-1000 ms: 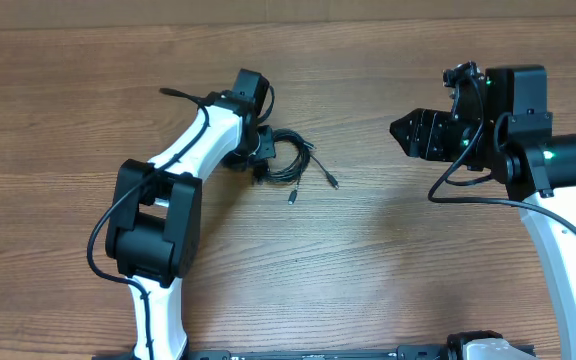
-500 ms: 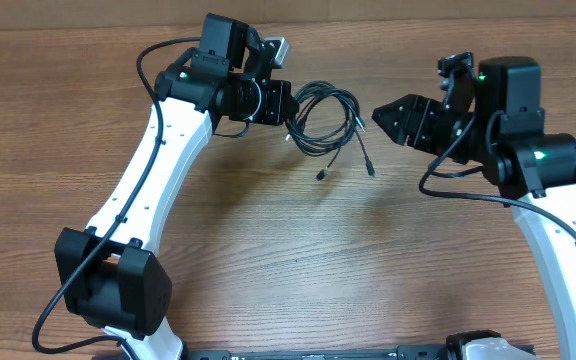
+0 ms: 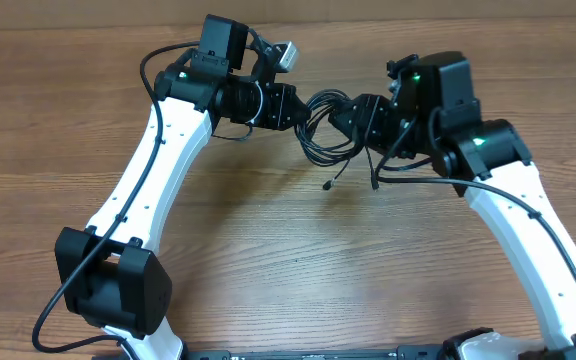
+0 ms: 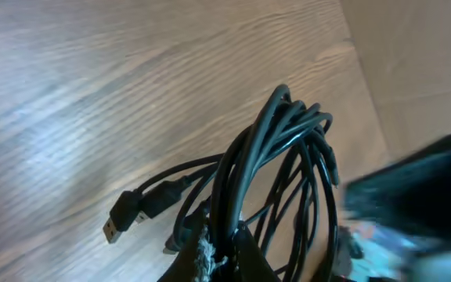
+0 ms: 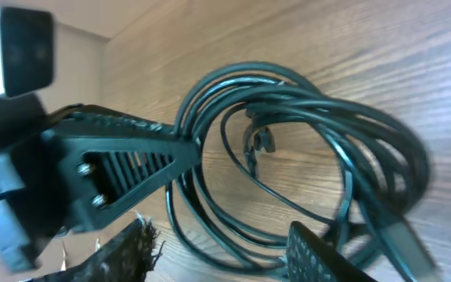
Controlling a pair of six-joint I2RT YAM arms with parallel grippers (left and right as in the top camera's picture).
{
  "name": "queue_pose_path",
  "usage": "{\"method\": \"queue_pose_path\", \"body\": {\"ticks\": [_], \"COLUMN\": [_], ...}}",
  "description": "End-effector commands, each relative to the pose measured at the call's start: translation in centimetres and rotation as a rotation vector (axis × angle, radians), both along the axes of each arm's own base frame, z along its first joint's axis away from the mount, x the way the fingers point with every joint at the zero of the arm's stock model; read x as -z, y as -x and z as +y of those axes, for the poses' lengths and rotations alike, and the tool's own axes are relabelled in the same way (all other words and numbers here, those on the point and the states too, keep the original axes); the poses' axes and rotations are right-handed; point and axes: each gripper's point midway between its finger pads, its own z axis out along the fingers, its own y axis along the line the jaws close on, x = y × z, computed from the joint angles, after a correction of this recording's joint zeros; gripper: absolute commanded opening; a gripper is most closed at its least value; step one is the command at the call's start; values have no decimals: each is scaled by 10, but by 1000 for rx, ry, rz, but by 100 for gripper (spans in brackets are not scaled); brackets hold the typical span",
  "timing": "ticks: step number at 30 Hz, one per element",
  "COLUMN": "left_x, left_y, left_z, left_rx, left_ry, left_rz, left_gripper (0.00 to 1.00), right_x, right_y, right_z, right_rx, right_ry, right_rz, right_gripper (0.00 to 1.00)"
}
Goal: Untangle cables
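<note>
The cables [image 3: 323,125] are a coil of thin black cords held above the wooden table, with two plug ends hanging down. My left gripper [image 3: 296,107] is shut on the left side of the coil; the left wrist view shows the strands [image 4: 276,168] pinched between its fingers [image 4: 219,254] and a USB plug [image 4: 124,215] dangling. My right gripper [image 3: 353,115] is open at the coil's right side. In the right wrist view its fingers [image 5: 225,251] straddle the lower strands of the coil [image 5: 304,149] without closing on them.
The wooden table [image 3: 288,260] lies under both arms. A tan wall or board [image 3: 368,8] runs along the far edge. Thicker black arm cables run along both white arms.
The right arm has moved left, bringing its open gripper up to the coil. The left gripper still holds the lifted coil, shifted slightly right.
</note>
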Motion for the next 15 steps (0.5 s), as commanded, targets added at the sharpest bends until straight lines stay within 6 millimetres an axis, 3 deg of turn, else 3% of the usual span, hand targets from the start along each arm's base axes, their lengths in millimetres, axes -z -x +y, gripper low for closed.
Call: {"method": "queue_pose_path", "body": {"ticks": [1, 6, 15], "left_x": [-23, -35, -57], "left_y": [10, 21, 39], "left_z": [-10, -19, -29], "left_rx": [28, 64, 140], "left_ry": [112, 202, 342], "left_rz": [47, 115, 202], "left_gripper": [4, 4, 4], "right_x": [15, 34, 37], "right_y": [-13, -28, -58], "right_z": [5, 11, 9], "right_rx": [82, 112, 168], "right_ry": [13, 23, 41], "right_rz": [59, 82, -8], "right_gripper": [49, 48, 46]}}
